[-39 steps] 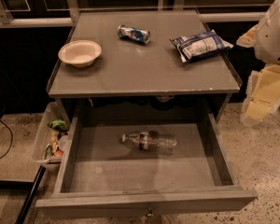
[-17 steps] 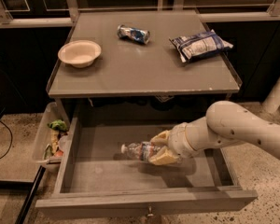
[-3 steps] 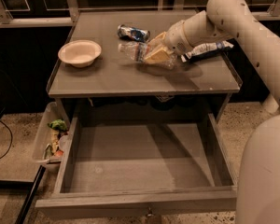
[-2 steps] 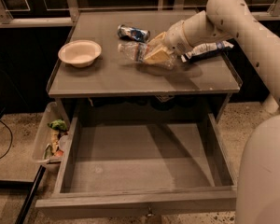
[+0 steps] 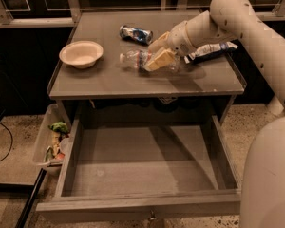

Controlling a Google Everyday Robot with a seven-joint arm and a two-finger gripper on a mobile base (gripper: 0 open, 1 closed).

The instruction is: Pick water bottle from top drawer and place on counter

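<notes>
Your pincer (image 5: 157, 52) is gripping the water bottle (image 5: 132, 58) sideways over the grey table (image 5: 133, 83), right of the bowl (image 5: 81, 54). The top drawer (image 5: 142, 207) is standing open above speckled floor (image 5: 249, 122).

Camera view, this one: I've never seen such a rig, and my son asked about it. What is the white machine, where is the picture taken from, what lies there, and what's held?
The white machine is a robot arm on a mobile base. The single camera looks down at a grey cabinet from its front. The arm's two-finger claw, over the counter, is shut on a clear water bottle. Also on the counter are a bowl, a crushed can and a snack packet. Below, the top drawer stands open.
</notes>
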